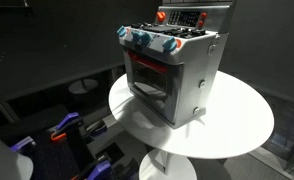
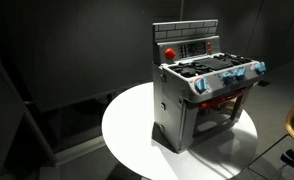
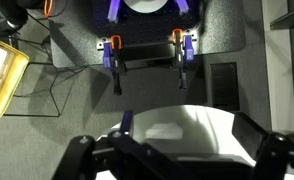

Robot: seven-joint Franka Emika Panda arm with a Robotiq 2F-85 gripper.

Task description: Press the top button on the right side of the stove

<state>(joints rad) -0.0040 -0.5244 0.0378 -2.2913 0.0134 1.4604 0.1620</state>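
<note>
The stove [image 1: 177,72] [image 2: 187,105] stands upright on a round white table [image 1: 237,122] [image 2: 127,130] in both exterior views, set toward the table's far part rather than at its middle. Its row of blue knobs [image 1: 147,41] [image 2: 232,78] runs along the top front edge, above the red-rimmed dark door window [image 1: 147,76], and the grey control panel [image 1: 182,17] [image 2: 187,47] rises at the back. No part of the arm touches the stove. In the wrist view the gripper [image 3: 177,162] comes in from the bottom edge, its dark fingers [image 3: 84,152] spread wide with nothing between them, hanging over the table's white top [image 3: 197,125]. Beyond the table, on the rim of the dark base plate, sit two clamps [image 3: 112,55] with orange and purple handles, and a yellow object [image 3: 2,75] lies at the left edge
</note>
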